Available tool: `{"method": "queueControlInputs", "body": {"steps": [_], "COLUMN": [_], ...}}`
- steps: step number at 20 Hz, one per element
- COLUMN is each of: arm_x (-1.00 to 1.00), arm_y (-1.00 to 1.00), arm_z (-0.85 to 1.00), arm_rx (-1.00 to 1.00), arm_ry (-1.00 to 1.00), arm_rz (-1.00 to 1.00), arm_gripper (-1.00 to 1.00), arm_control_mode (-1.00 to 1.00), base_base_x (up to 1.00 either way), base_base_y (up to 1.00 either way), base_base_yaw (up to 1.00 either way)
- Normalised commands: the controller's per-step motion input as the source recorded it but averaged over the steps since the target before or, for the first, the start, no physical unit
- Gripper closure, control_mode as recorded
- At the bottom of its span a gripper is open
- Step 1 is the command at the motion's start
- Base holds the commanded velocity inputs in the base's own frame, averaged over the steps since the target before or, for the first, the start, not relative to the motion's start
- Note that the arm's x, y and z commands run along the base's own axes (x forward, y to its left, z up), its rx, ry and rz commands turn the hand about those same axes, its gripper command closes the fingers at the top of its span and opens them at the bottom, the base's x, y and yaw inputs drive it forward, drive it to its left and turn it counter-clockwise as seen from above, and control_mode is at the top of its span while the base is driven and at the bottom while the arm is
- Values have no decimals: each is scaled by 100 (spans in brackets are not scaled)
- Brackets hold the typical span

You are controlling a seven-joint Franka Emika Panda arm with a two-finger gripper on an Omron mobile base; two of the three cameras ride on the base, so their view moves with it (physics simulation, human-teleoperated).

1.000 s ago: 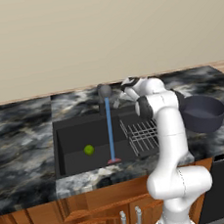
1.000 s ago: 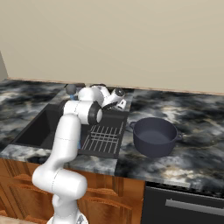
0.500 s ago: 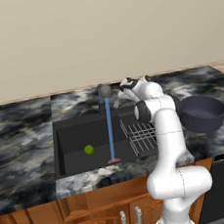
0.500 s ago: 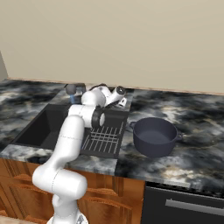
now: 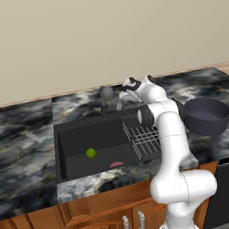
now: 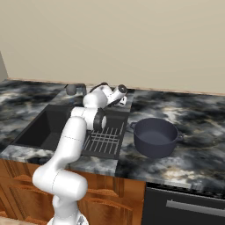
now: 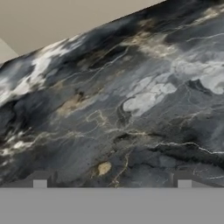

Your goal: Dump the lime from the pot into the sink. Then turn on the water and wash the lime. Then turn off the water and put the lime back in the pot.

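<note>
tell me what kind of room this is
A simulated kitchen, most likely: a matte black rectangular sink set in a dark marbled stone counter, a dark blue-grey metal pot beside it, and wooden cabinet doors below.

Kitchen, marble counter (image 5: 19, 142), sink (image 5: 72, 141), wooden cabinets (image 5: 73, 224)

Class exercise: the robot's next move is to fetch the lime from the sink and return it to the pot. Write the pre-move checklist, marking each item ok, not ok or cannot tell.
1. Water off: no stream falls from the faucet. Ok.
2. Lime lies on the sink floor, uncovered. Ok.
3. Gripper open and holding nothing. Ok.
4. Gripper is over the lime: it hangs by the faucet, behind the basin. Not ok.
5. Pot upright on the counter, right of the sink, nothing inside. Ok.
6. Wire rack sits apart from the lime. Ok.
</note>
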Motion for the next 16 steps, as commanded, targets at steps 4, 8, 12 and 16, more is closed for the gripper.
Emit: {"method": "queueControlInputs", "body": {"steps": [4, 8, 12, 16], "arm_x": [0, 0, 0, -18], "arm_y": [46, 45, 12, -11], "arm_z": [-5, -2, 0, 11], "arm_rx": [0, 0, 0, 0], "arm_ry": [3, 2, 0, 0], "arm_rz": [0, 0, 0, -1], "arm_gripper": [-100, -100, -100, -100], "arm_control_mode": [-100, -100, -100, -100], "base_base_x": [0, 0, 0, 0], "base_base_y": [0, 0, 0, 0], "base_base_yaw": [0, 0, 0, 0]}}
